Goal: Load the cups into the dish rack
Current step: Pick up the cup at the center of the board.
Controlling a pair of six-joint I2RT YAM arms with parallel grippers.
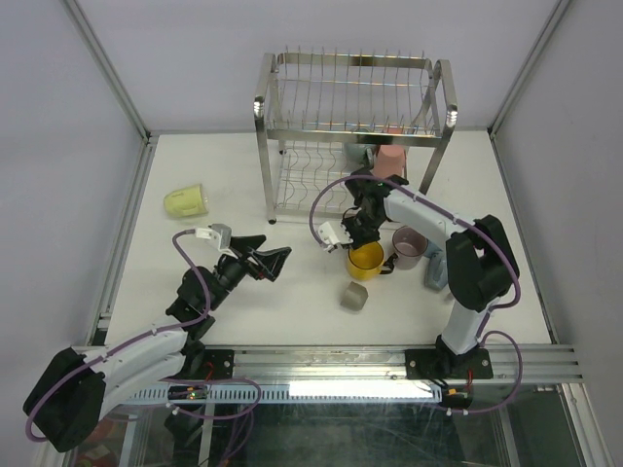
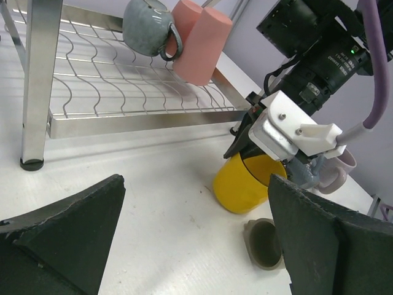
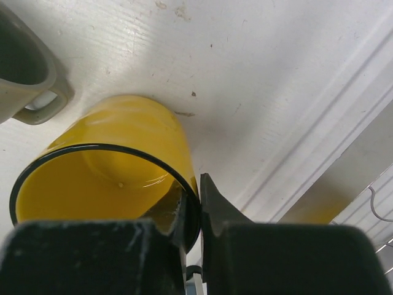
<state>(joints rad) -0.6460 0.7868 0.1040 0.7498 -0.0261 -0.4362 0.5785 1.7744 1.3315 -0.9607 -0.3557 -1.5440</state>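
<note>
A yellow cup (image 1: 366, 259) (image 2: 245, 184) (image 3: 110, 153) stands on the white table in front of the dish rack (image 1: 261, 107) (image 2: 123, 117). My right gripper (image 1: 357, 242) (image 3: 198, 192) is shut on the yellow cup's rim, one finger inside and one outside. A pink cup (image 1: 389, 159) (image 2: 202, 46) and a grey-blue cup (image 2: 144, 27) lie on the rack's lower tier. My left gripper (image 1: 278, 261) (image 2: 195, 179) hangs open to the left of the yellow cup, holding nothing.
A small grey-beige cup (image 1: 352, 297) (image 2: 265, 243) (image 3: 21, 67) lies just in front of the yellow one. A mauve cup (image 1: 407, 246) and a grey-blue cup (image 1: 435, 269) sit beside the right arm. A pale green cup (image 1: 184, 202) lies at the far left.
</note>
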